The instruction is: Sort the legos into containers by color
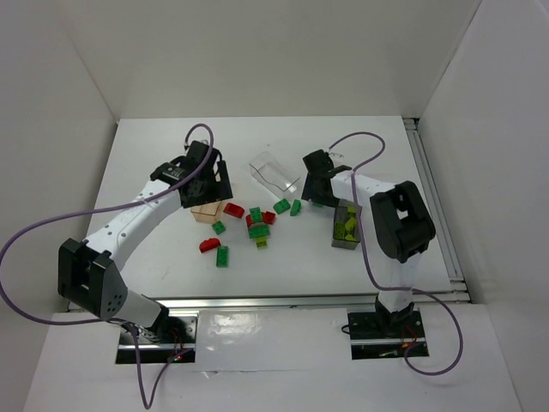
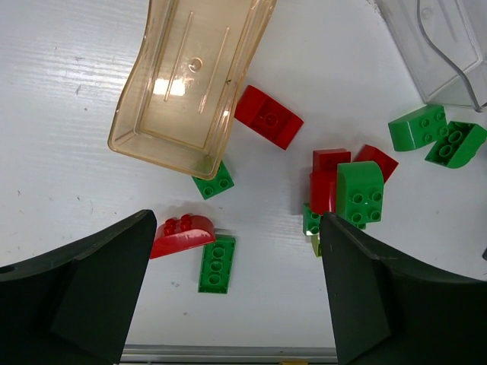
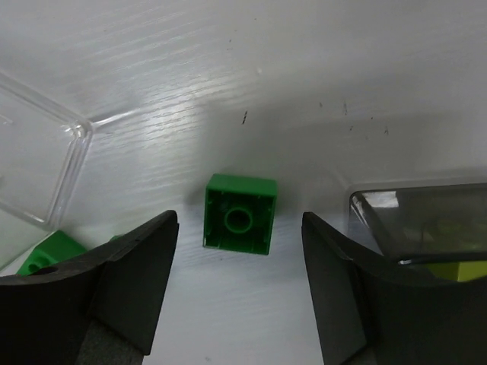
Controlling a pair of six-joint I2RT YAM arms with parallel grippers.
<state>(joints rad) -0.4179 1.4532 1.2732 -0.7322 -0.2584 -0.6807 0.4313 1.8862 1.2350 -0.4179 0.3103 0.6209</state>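
My left gripper [image 1: 210, 187] hovers open and empty over the far end of the empty tan container [image 1: 206, 211], which also shows in the left wrist view [image 2: 183, 84]. Below its fingers [image 2: 91, 281] lie a red curved lego [image 2: 183, 232] and a flat green lego [image 2: 217, 262]. A red and green cluster [image 2: 346, 194] lies to the right. My right gripper [image 1: 318, 189] is open and low over the table, its fingers either side of an upside-down green square lego [image 3: 240, 213] without touching it. The dark grey container [image 1: 346, 225] holds yellow-green legos [image 3: 456, 270].
The clear container [image 1: 274, 172] lies tilted between the arms, empty, its corner left of my right gripper [image 3: 38, 167]. More legos: red [image 2: 268, 116], small green [image 2: 213, 180], two green [image 2: 418, 128] near the clear tub. White walls enclose the table.
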